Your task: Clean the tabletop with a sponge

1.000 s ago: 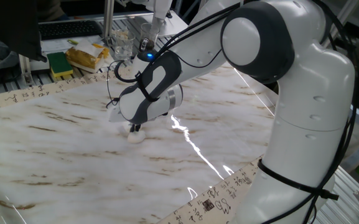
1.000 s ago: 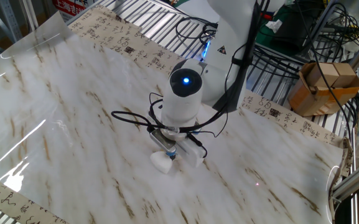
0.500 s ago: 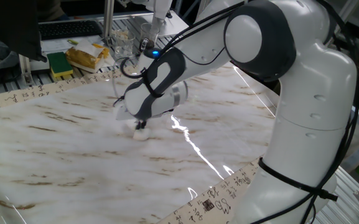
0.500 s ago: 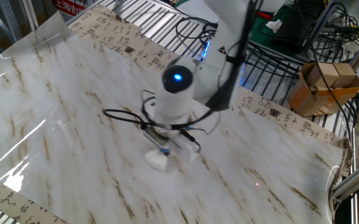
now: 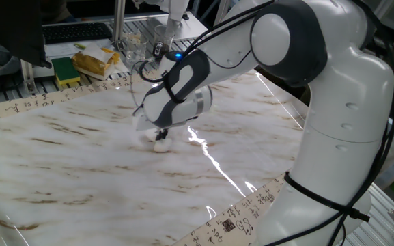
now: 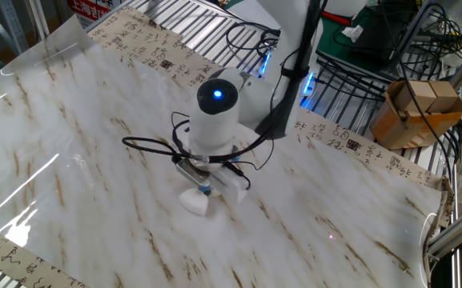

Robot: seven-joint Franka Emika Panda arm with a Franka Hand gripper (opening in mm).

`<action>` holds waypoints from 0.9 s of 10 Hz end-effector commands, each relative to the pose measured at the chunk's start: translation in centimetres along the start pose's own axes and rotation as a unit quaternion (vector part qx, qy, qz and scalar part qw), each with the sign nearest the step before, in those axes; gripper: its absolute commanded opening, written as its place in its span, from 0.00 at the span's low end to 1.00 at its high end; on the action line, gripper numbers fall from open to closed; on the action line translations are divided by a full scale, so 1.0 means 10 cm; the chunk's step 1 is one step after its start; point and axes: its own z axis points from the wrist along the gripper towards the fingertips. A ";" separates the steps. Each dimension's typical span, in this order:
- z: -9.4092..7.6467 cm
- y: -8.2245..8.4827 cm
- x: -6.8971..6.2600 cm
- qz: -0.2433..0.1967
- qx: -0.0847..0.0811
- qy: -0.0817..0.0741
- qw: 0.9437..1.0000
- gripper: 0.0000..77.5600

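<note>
Franka arm bent low over the tabletop (image 5: 60, 171), a glossy white marble-look sheet with brown streaks and a beige band of black characters. The gripper (image 5: 160, 138) (image 6: 201, 192) points straight down, its fingers clamped on the small white sponge (image 5: 161, 144) (image 6: 194, 202), which is pressed flat against the sheet near its middle. At the far left edge, off the sheet, lies a green-and-yellow sponge (image 5: 65, 70).

Beige band (image 6: 174, 66) of the tabletop (image 6: 70, 144): black brush characters — too small to read.
Other text: none legible.
</note>
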 end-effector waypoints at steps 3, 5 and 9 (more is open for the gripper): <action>-0.18 -0.78 -0.07 -0.062 0.016 0.014 0.998 0.01; -0.30 -0.80 -0.05 -0.062 0.018 0.023 0.998 0.01; -0.31 -0.80 -0.05 -0.062 0.015 0.025 0.998 0.01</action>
